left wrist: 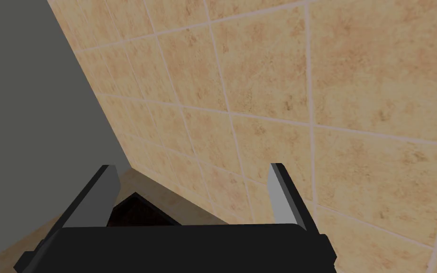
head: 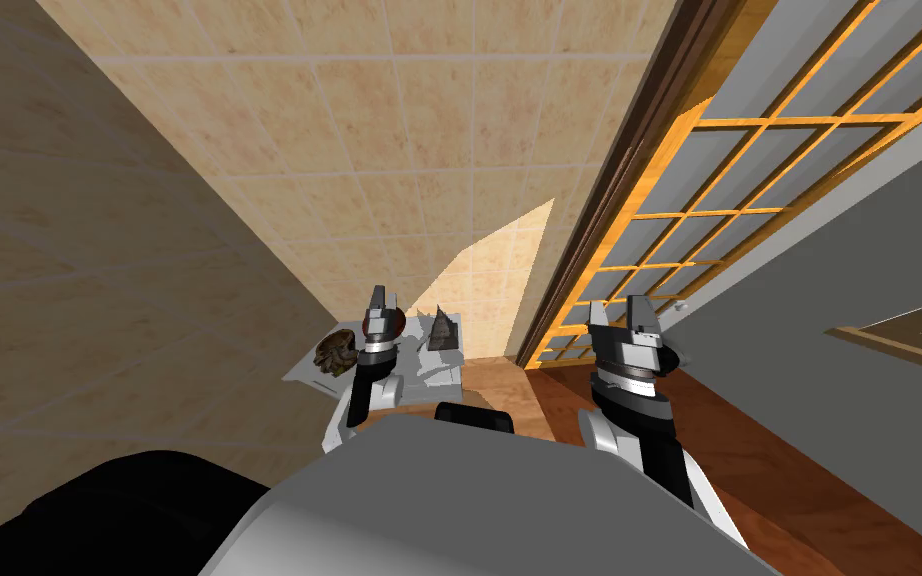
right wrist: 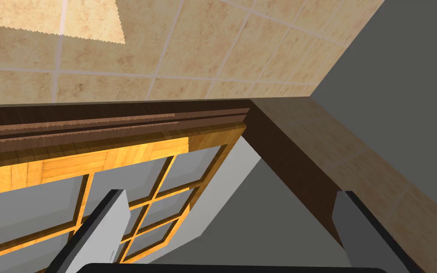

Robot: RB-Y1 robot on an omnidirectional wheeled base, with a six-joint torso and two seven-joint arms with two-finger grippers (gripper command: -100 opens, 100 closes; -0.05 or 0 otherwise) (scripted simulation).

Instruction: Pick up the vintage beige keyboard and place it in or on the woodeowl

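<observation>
In the corner under the tiled wall [head: 399, 120], a small white table [head: 299, 372] is being looked down on from the head view. Near the table's left edge, a brown, rough-looking bowl [head: 334, 352] is sitting. Toward its far right corner, a dark pyramid-shaped object [head: 441, 330] is standing. A pale flat shape [head: 427, 368] is lying near the front right corner; whether it is the keyboard cannot be told.

The left gripper [head: 379, 303] is being held above the table, between the bowl and the pyramid-shaped object. Its fingers [left wrist: 103, 192] are being held spread apart with nothing gripped. The right gripper [head: 638, 312] is being held well off the table's right edge, in front of a glazed door [head: 749, 190] with an orange wooden frame. Its fingers [right wrist: 111, 222] are likewise spread wide and empty.
</observation>
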